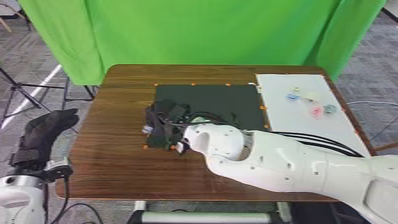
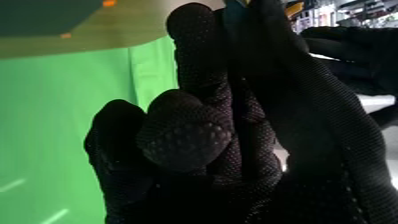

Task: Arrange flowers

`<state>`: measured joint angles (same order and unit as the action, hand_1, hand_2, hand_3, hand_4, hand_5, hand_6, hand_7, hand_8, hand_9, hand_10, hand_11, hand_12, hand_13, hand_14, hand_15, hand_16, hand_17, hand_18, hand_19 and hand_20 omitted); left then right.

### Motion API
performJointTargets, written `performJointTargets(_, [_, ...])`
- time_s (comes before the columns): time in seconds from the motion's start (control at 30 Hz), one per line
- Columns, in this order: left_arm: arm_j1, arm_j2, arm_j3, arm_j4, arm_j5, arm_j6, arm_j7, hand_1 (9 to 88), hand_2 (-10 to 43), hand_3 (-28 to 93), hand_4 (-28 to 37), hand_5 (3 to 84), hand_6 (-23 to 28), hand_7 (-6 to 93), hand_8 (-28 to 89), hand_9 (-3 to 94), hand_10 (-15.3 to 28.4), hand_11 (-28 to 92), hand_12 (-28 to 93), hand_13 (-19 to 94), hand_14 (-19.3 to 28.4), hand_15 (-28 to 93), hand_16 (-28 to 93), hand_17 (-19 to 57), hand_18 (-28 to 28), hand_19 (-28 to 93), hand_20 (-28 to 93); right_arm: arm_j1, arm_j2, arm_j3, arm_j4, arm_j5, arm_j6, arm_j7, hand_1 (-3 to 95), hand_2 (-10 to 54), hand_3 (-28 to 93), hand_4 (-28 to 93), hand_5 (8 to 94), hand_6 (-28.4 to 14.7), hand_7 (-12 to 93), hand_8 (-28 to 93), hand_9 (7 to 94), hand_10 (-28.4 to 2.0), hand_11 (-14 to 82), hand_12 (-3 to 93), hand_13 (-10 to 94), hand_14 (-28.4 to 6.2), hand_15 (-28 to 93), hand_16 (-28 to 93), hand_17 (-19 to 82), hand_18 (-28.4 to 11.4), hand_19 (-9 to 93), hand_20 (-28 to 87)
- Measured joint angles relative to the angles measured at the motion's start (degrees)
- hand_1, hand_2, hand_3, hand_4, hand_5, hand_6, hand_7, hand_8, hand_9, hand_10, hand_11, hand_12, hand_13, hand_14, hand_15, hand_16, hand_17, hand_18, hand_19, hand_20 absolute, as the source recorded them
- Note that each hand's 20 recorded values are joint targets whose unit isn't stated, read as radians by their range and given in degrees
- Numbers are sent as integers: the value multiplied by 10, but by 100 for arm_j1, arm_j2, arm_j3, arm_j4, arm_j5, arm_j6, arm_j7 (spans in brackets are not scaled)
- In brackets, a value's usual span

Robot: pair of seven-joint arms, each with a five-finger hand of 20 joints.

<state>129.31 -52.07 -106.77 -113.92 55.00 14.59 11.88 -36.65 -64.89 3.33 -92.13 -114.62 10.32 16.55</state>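
Right hand (image 1: 164, 120): over the near-left part of the dark mat (image 1: 213, 95). Cannot tell whether it is grasping or released. In the wrist view, a scrap of yellow (image 2: 294, 9) shows near its far end; contact unclear. Small pale object (image 1: 147, 129) close beside it, too small to identify.

Step, judged: work at the mat, probably placing or adjusting a stem. Next move calls for a steady hand, then a clean release without dragging the stem along. Risk: glove fabric snagging.

Left hand (image 1: 49, 131): at 9 o'clock from the right, relaxed and empty, beyond the surface edge.

At 2 to 3 o'clock: small coloured pieces, likely flowers (image 1: 316, 112), lying on the white board (image 1: 289, 120).

Surface (image 1: 120, 110): brown wood; orange marks edge the mat. Room: green cloth (image 1: 204, 35) at 12 o'clock, grey carpet (image 1: 373, 85), tripod (image 1: 19, 90) near 10.
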Motion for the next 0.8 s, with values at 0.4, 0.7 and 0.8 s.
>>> performJointTargets(0.4, [-104,30,54,-10,31,-92,-16,267,220,600,-283,483,42,198,-85,485,158,224,89,368,187,197,-58,83,99,87,119,271,-264,-222,326,-624,-56,10,588,-95,565,-162,736,25,300,82,867,-98,95,383,876,-6,629,349,622,-117,932,573])
performJointTargets(0.7, [-204,30,111,-8,43,-209,-47,267,191,605,-283,479,46,192,-83,485,160,224,91,370,190,200,-58,81,101,88,118,262,-362,-366,684,-1260,-104,58,585,-95,568,-166,735,24,302,78,863,-97,93,382,875,-6,630,349,622,-117,932,574])
performJointTargets(0.8, [-211,30,111,-8,45,-238,-62,266,185,606,-283,479,46,191,-81,482,160,222,90,371,189,201,-58,81,101,89,118,266,-363,-401,740,-1266,-115,81,584,-95,569,-166,734,25,303,79,862,-96,91,381,875,-6,630,349,622,-117,932,574])
